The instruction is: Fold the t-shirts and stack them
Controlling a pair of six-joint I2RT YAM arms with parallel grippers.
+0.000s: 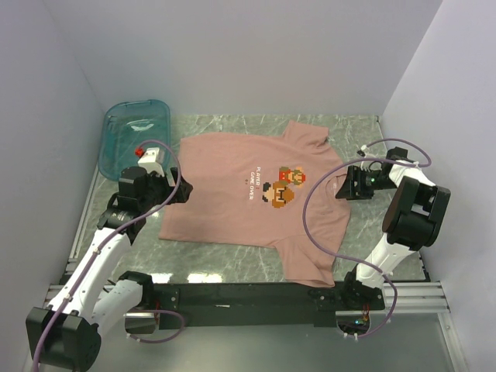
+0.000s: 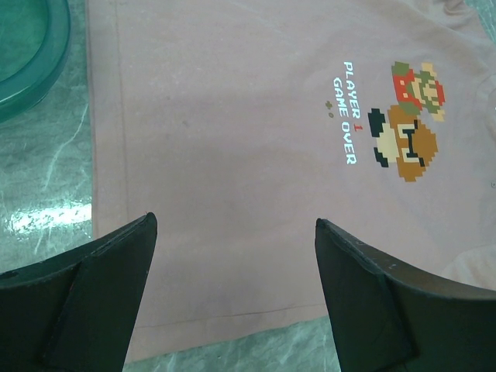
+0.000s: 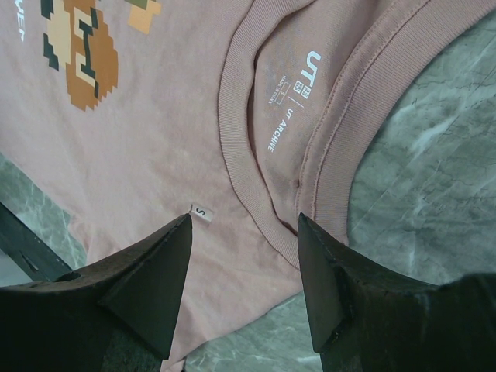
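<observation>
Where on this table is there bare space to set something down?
Bare marble lies in front, between the t-shirt and the black rail, and in a strip behind it, right of the teal bin. The middle is covered, left gripper and right gripper over the shirt's ends.

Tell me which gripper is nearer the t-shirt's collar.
Right. The right gripper hovers directly over the collar; the left gripper is at the t-shirt's opposite end, by the hem.
</observation>
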